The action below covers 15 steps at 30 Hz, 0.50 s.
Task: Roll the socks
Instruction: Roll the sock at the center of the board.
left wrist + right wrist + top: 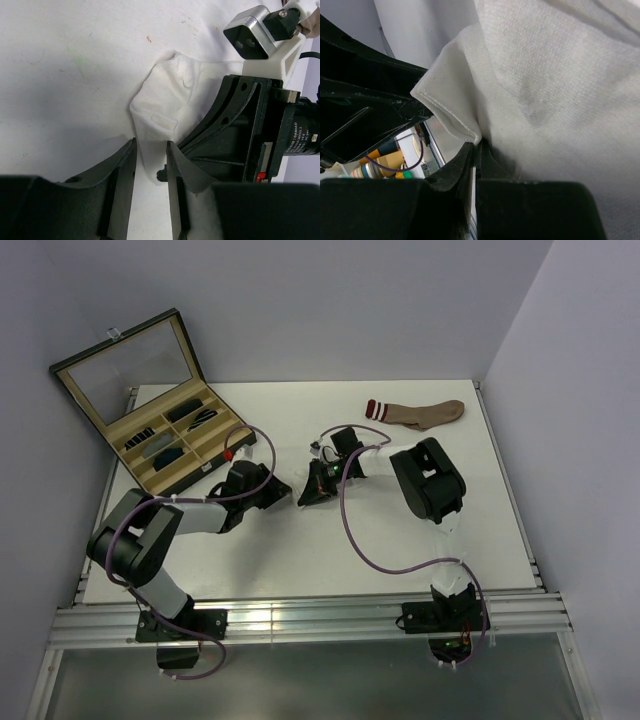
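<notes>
**White sock lies under both claws at mid-table**

I'm looking at a white table (400, 540) boxed in by plain pale walls (330, 310). The left arm (190, 512) and the right arm (430, 485) rise from the near edge and lean in so that their claws meet at the middle of the table.

The white sock (167, 97) lies there, flat and rumpled. From overhead I can hardly pick it out, as it is white on white and under the claws. In my left wrist view its long axis runs from the gap between the fingers away toward the upper right, widening as it goes.

The left gripper (151, 167) stands narrow with a strip of the sock in the gap. I can't tell whether the pads press it. The right gripper (475, 152) is closed tight, its tips right at a folded hem of the sock. I can't tell whether any fabric is pinched. Its black body lies over the sock's right side and hides that part from the left camera.

A purple cable (350, 530) loops over the table beside the right arm. Farther back on the left sits an open box (140, 468) with its lid (130, 372) raised. There are dark items in its compartments, too small to name.

At the far right lies a brown sock (420, 413), long axis across the table, striped cuff to the left and toe to the right. It is well apart from the claws.
</notes>
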Each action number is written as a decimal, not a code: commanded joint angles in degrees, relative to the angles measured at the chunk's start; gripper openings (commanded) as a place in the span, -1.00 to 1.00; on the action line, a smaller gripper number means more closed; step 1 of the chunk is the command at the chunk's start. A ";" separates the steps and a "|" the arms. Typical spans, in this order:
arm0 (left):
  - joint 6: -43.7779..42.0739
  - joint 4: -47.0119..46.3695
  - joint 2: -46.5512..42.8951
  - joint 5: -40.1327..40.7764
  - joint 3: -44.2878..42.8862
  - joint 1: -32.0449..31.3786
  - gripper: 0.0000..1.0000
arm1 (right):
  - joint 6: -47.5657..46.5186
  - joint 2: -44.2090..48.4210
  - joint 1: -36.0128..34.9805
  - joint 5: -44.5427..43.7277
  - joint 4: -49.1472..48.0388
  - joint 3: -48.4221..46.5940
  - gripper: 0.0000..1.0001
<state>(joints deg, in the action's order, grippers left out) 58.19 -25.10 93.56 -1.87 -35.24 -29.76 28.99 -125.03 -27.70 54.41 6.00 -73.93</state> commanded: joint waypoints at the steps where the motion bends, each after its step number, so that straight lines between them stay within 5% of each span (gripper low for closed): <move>1: 0.17 -2.24 -0.40 0.19 -1.14 0.23 -0.30 | -0.25 -1.53 0.28 -0.80 -0.20 -1.22 -1.00; 15: 0.95 0.05 3.73 1.60 -3.95 0.40 -0.40 | -0.43 -2.41 0.28 -0.71 0.86 -2.01 -1.00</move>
<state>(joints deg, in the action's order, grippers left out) 58.26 -24.91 96.60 -1.58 -37.15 -29.65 29.17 -125.99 -27.70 55.53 6.04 -74.74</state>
